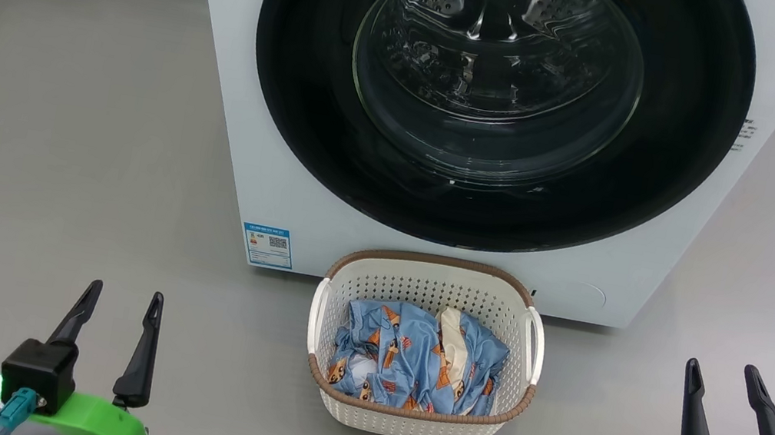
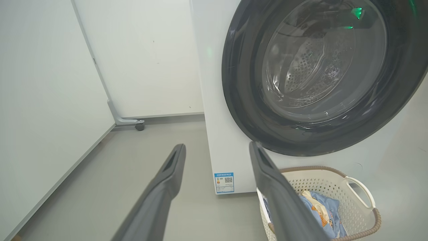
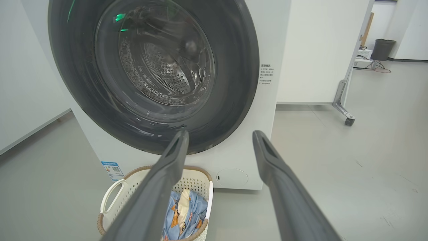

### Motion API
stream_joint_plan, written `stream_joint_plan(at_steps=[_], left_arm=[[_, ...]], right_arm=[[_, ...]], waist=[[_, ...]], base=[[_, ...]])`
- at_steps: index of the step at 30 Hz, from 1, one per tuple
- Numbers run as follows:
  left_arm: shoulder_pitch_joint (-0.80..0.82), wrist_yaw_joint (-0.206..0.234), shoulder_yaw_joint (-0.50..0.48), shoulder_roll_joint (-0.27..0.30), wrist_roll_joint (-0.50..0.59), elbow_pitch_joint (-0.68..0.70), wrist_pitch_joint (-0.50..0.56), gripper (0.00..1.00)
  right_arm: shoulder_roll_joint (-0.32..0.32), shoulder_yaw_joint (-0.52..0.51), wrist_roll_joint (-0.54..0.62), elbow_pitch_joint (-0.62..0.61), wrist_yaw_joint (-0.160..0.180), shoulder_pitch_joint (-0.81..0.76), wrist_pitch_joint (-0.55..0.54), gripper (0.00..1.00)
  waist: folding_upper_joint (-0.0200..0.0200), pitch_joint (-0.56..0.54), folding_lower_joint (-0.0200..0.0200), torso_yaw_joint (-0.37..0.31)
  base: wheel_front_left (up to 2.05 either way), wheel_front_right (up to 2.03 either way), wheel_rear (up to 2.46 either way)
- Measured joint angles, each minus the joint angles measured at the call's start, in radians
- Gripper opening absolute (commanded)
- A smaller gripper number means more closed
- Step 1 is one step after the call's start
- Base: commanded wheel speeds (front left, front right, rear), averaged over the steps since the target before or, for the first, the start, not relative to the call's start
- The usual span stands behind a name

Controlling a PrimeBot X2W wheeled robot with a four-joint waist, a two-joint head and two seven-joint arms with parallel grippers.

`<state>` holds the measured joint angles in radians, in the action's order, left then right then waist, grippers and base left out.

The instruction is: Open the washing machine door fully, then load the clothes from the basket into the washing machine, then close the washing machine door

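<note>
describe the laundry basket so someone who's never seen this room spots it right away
Find the big white washing machine with its round black-rimmed door. On the grey floor right in front of it, below the door, stands the basket. Unlike the smooth machine behind it, it is small, cream-white and perforated, with a brown woven-look rim, and holds light blue printed clothes.
</note>
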<state>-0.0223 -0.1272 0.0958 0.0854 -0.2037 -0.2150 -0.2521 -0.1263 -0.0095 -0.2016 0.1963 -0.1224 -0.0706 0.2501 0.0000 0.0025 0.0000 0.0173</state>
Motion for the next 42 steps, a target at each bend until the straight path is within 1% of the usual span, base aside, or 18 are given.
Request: stream_joint_plan(at_steps=[27, 42], left_arm=[[0.000, 0.000, 0.007, -0.004, 0.006, 0.002, 0.000, 1.00], [0.000, 0.000, 0.008, -0.004, 0.006, 0.003, 0.000, 1.00]], right_arm=[[0.000, 0.005, 0.000, 0.010, 0.000, 0.001, 0.000, 1.00], [0.000, 0.009, 0.000, 0.012, 0.000, 0.001, 0.000, 1.00]], waist=[[0.0000, 0.000, 0.0000, 0.004], [0.0000, 0.002, 0.0000, 0.000]], base=[[0.01, 0.01, -0.03], [0.31, 0.31, -0.62]])
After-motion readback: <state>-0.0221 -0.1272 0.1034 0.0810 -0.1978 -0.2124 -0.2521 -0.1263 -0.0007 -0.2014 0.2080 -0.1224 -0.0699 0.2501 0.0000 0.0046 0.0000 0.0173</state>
